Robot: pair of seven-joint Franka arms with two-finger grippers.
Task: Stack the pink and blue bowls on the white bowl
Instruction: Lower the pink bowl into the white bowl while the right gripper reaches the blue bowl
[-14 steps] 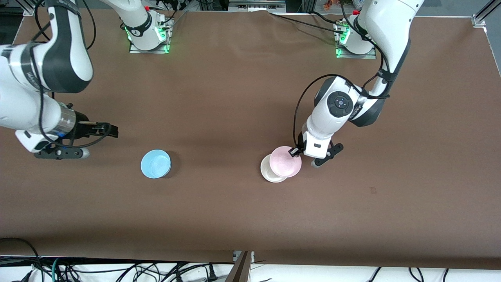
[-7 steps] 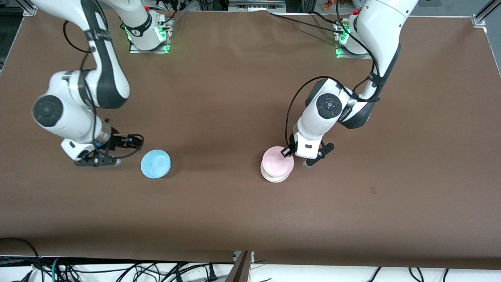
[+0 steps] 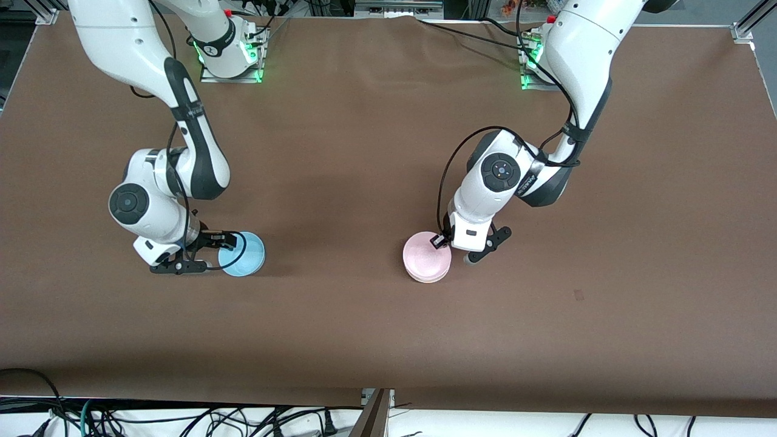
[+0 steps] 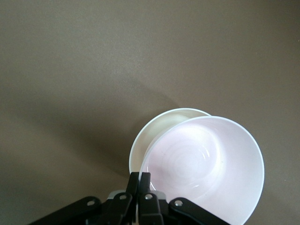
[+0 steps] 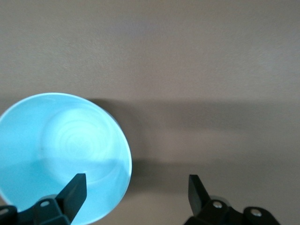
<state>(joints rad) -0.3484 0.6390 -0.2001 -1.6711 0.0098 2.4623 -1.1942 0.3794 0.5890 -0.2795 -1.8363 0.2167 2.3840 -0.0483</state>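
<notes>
The pink bowl (image 3: 426,257) hangs by its rim from my shut left gripper (image 3: 438,241), right over the white bowl (image 3: 428,280), of which only a thin edge shows. In the left wrist view the pink bowl (image 4: 206,164) sits slightly off centre over the white bowl (image 4: 139,145), with the left gripper (image 4: 139,180) pinching its rim; I cannot tell whether the bowls touch. The blue bowl (image 3: 244,254) stands on the table toward the right arm's end. My right gripper (image 3: 229,241) is open at its rim. In the right wrist view one finger (image 5: 75,185) is over the blue bowl (image 5: 56,150), the other beside it.
The brown table cover (image 3: 376,152) is bare around the bowls. The two arm bases (image 3: 230,54) stand along the edge farthest from the front camera. Cables hang below the edge nearest that camera.
The right arm swung in from the table's end and brought its open gripper to the blue bowl's rim. The left gripper carried the pink bowl from beside the white bowl to over it.
</notes>
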